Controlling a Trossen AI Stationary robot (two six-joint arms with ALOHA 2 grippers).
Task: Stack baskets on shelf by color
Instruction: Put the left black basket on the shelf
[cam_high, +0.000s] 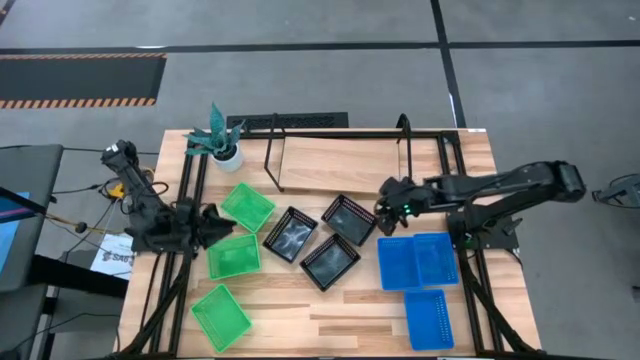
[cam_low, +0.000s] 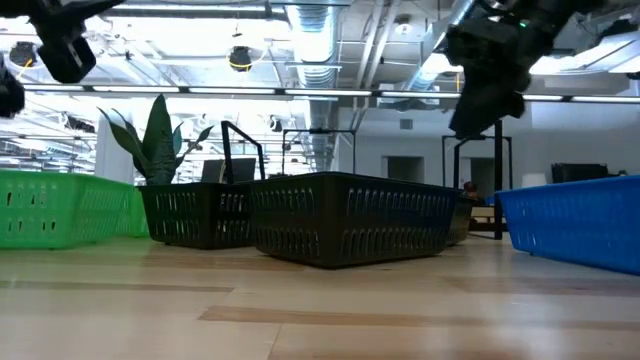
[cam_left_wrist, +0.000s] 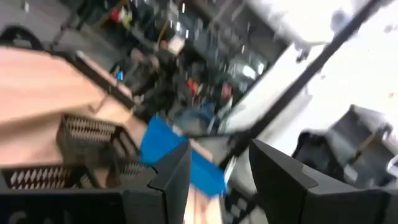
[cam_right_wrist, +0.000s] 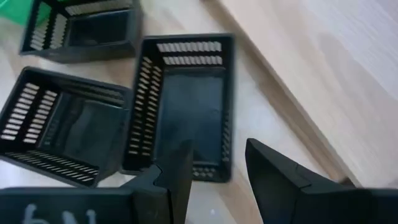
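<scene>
1. wooden surface (cam_high: 340, 320) on a grey floor, with a potted plant (cam_high: 218, 138) at its far left corner and the shelf (cam_high: 345, 160) standing along the far edge, its light board bare.
2. right hand (cam_high: 384, 208) hovers above the middle of the surface, just over the black basket nearest the shelf (cam_high: 349, 219); its two fingers (cam_right_wrist: 180, 168) stand apart with nothing between them, touching nothing.
3. in the right wrist view that black basket (cam_right_wrist: 186, 102) lies flat and empty right ahead of the fingertips, its slotted walls and dark bottom plain to see.
4. two more black baskets (cam_high: 290, 234) (cam_high: 330, 262) lie beside it toward the near edge, all three set at an angle and close together.
5. left hand (cam_high: 212, 226) moves high over the left part of the surface beside the green baskets; its fingers (cam_left_wrist: 177, 177) are parted and empty.
6. three green baskets (cam_high: 247, 206) (cam_high: 234, 256) (cam_high: 221, 317) run from mid-left toward the near left corner, each separate.
7. three blue baskets sit on the right: two side by side (cam_high: 398, 263) (cam_high: 436, 258), touching, and a third (cam_high: 426, 319) by the near right edge.
8. no basket is on the shelf.
</scene>
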